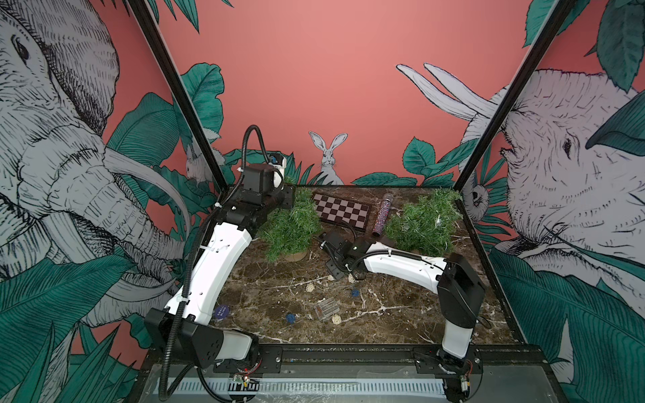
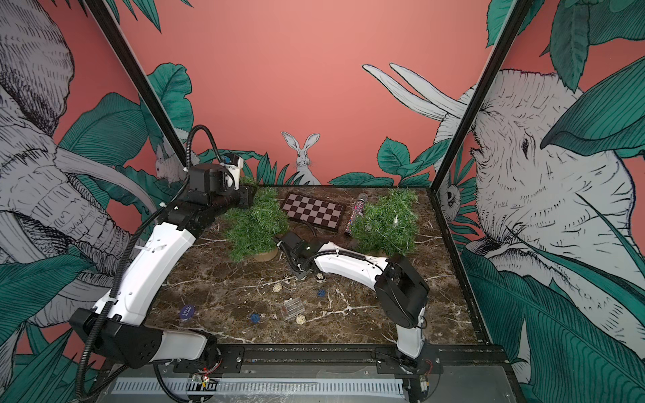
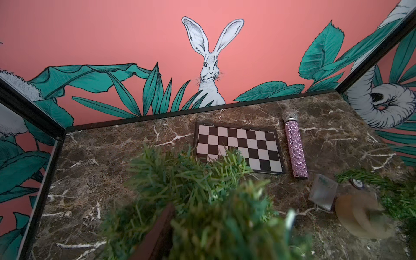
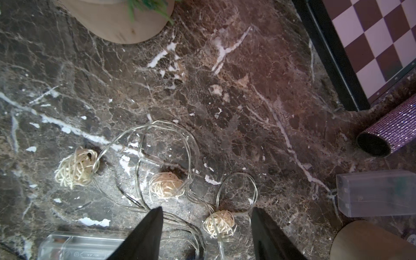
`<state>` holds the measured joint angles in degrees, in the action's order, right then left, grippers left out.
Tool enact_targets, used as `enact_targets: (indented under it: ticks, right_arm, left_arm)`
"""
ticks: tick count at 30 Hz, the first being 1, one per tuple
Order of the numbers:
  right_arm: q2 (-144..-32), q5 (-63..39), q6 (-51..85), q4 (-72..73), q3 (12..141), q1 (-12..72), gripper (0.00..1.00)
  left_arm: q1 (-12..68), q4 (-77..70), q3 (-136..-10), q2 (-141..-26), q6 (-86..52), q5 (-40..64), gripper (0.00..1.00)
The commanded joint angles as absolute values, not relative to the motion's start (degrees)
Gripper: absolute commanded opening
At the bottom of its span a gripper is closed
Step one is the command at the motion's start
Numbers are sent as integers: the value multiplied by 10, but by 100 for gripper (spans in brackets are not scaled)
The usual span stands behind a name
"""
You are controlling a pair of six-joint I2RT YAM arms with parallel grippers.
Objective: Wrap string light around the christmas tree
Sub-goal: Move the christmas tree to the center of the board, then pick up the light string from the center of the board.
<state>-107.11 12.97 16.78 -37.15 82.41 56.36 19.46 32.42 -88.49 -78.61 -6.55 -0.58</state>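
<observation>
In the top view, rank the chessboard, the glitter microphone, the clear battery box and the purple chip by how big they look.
1. chessboard
2. microphone and clear battery box: about alike; the box lies nearer the camera, so unranked
3. purple chip

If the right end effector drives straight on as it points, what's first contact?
Right end effector: probably the string light's wicker ball lying on the table, just ahead and inside its open jaws. Depth is unclear.
</observation>
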Motion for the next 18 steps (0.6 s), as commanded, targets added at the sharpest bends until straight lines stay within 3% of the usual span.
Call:
enact_targets:
  ticks: [1, 10, 14, 18]
  right_arm:
    - [-1098, 120, 172, -375, 826, 566, 69]
    - [-1180, 107, 180, -364, 881, 560, 69]
    - [-1195, 105, 179, -365, 877, 555, 60]
    - [-1167, 115, 176, -349, 842, 547, 42]
  left_arm:
    - [196, 352, -913, -757, -58, 2, 49]
    - [196, 369, -919, -753, -55, 9, 51]
    - [196, 379, -929, -750, -54, 12, 53]
    - [196, 394, -944, -749, -52, 17, 55]
